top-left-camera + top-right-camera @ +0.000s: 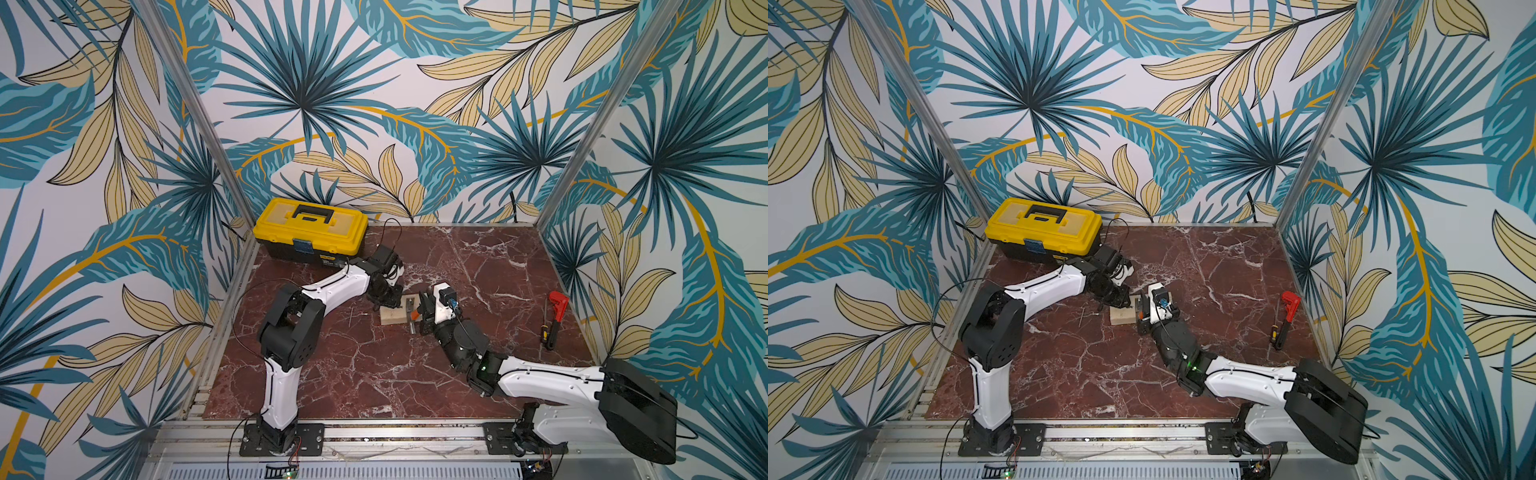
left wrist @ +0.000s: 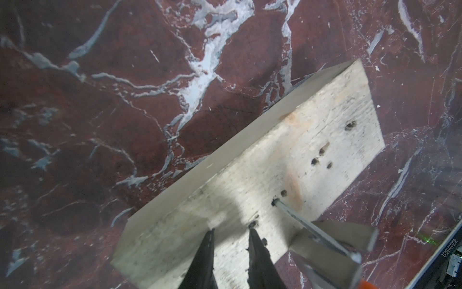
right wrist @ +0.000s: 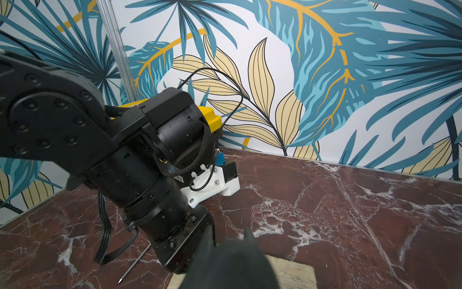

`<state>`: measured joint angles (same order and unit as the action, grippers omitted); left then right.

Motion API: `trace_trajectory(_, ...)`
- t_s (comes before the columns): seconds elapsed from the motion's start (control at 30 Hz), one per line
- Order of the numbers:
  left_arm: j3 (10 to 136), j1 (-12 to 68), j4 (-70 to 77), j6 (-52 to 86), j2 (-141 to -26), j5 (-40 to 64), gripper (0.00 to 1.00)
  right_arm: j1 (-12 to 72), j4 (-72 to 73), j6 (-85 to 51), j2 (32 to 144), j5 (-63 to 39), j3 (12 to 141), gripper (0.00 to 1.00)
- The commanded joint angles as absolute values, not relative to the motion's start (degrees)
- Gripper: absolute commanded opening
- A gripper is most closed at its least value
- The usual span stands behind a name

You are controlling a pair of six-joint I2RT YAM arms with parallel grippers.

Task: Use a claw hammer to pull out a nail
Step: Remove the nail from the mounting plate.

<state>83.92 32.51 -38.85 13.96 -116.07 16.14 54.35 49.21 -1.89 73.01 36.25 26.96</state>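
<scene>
Resting on the top face of the block (image 2: 250, 175), the left gripper (image 2: 232, 232) has its jaws slightly spread with only bare wood between them; both fingertips (image 2: 257, 252) touch the wood near one end. The block lies flat near the middle of the tabletop (image 1: 374, 374). The right gripper (image 1: 420, 314) has its jaws pressed together on the shaft of the hammer (image 2: 325, 260), just beside the block's right edge. The forked silver claw sits at that edge with the nail (image 2: 312, 229) running through the fork: the tip is in a hole in the block, the shank leans out at a slant, and the head lies behind the claw. A loose nail (image 3: 135, 265) lies on the tabletop left of the block. A yellow toolbox (image 1: 309, 226) stands at the far left corner; a red-headed tool (image 1: 557, 305) lies well apart at the right.
</scene>
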Motion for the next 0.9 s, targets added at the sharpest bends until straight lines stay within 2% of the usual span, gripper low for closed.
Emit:
trace_trajectory(0.0, 75.1, 33.2, -51.2, 14.6, -132.0, 11.1, 0.26, 55.1, 36.1, -1.2, 74.9, 38.1, 22.5, 0.00)
trace_trajectory(0.87, 73.9, 34.0, -51.2, 15.2, -131.4, 11.2, 0.26, 57.1, 35.5, -3.3, 72.0, 41.2, 19.1, 0.00)
